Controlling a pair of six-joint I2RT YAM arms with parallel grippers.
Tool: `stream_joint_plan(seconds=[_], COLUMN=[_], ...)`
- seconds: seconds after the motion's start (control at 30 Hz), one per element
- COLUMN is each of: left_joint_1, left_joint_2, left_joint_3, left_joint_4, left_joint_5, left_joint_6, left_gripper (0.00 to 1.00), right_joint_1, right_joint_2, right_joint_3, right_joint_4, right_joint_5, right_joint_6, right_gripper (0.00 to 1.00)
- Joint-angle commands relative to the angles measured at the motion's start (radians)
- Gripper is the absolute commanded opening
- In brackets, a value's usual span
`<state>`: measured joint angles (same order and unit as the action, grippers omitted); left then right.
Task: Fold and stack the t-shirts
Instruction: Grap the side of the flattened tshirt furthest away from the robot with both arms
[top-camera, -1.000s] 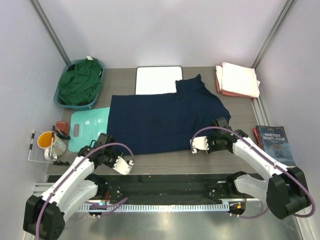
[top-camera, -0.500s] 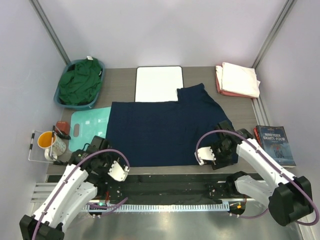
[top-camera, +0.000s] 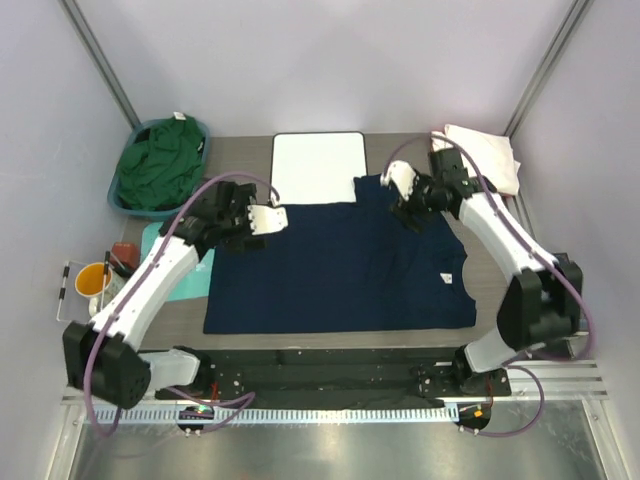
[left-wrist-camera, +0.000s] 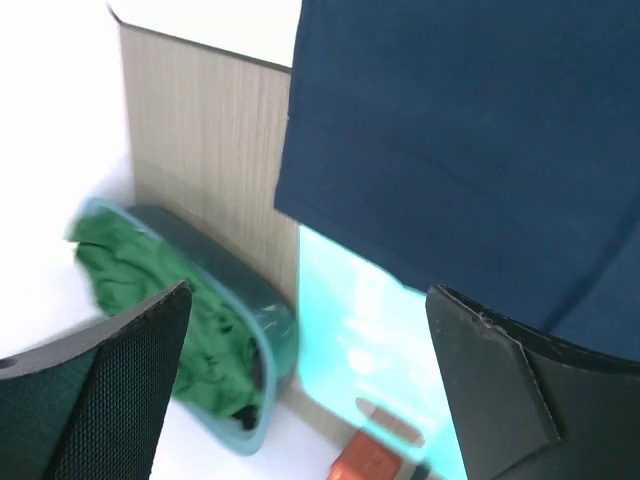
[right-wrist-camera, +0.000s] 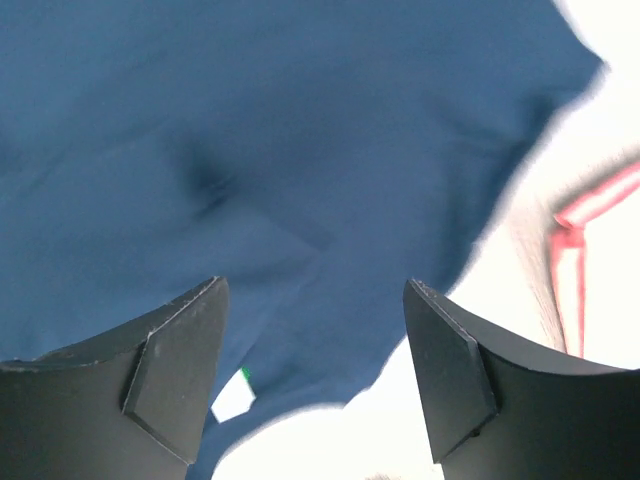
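The dark navy t-shirt (top-camera: 340, 265) lies spread flat on the table, its collar toward the right. My left gripper (top-camera: 267, 220) hovers over its far left corner, open and empty. My right gripper (top-camera: 402, 183) hovers over its far right part, also open and empty. In the left wrist view the navy t-shirt (left-wrist-camera: 450, 130) fills the upper right, and the open left gripper (left-wrist-camera: 310, 390) frames the teal mat. The right wrist view shows navy t-shirt (right-wrist-camera: 250, 150) under the open right gripper (right-wrist-camera: 310, 370). The green t-shirt (top-camera: 160, 165) sits crumpled in its basket. The cream t-shirt (top-camera: 490, 160) lies folded on the pink one.
A teal basket (top-camera: 125, 205) stands at the far left and a white board (top-camera: 318, 165) at the far middle. The teal mat (top-camera: 165, 245) peeks out beside the left arm. An orange mug (top-camera: 93, 280) stands near the left edge.
Both grippers opened and let go of the navy t-shirt after dragging it toward the near edge. Both arms then swung to the shirt's far side. The shirt now lies flatter.
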<state>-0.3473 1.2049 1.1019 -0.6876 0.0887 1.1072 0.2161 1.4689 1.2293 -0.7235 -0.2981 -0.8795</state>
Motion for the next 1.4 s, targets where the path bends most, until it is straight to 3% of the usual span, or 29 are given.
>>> stream_joint_plan(seconds=[0.0, 0.1, 0.2, 0.3, 0.5, 0.8, 1.03, 1.37], left_joint_1=[0.014, 0.051, 0.088, 0.152, 0.206, 0.255, 0.272, 0.307], left_joint_2=[0.187, 0.309, 0.542, 0.74, 0.978, 1.117, 1.21, 1.268], left_joint_3=[0.012, 0.085, 0.312, 0.664, 0.964, 1.062, 1.122, 1.208], left_joint_4=[0.187, 0.255, 0.09, -0.07, -0.199, -0.361, -0.394, -0.437], left_joint_5=[-0.11, -0.138, -0.205, -0.138, -0.006, 0.187, 0.108, 0.049], left_joint_6=[-0.15, -0.236, -0.377, -0.505, -0.489, -0.238, -0.123, 0.045], left_gripper=[1.0, 1.0, 0.95, 0.92, 0.91, 0.81, 0.73, 0.74], right_joint_1=[-0.069, -0.139, -0.169, -0.178, -0.185, -0.193, -0.195, -0.193], right_joint_2=[0.256, 0.405, 0.484, 0.573, 0.708, 0.86, 0.87, 0.874], right_joint_3=[0.257, 0.426, 0.531, 0.616, 0.729, 0.918, 0.917, 0.904], right_joint_4=[0.214, 0.254, 0.278, 0.28, 0.248, 0.154, 0.131, 0.127], right_joint_5=[0.08, 0.048, 0.025, 0.005, -0.058, -0.099, -0.118, -0.128], right_joint_6=[0.342, 0.489, 0.53, 0.55, 0.594, 0.64, 0.639, 0.642], right_gripper=[0.75, 0.74, 0.74, 0.74, 0.72, 0.66, 0.64, 0.6])
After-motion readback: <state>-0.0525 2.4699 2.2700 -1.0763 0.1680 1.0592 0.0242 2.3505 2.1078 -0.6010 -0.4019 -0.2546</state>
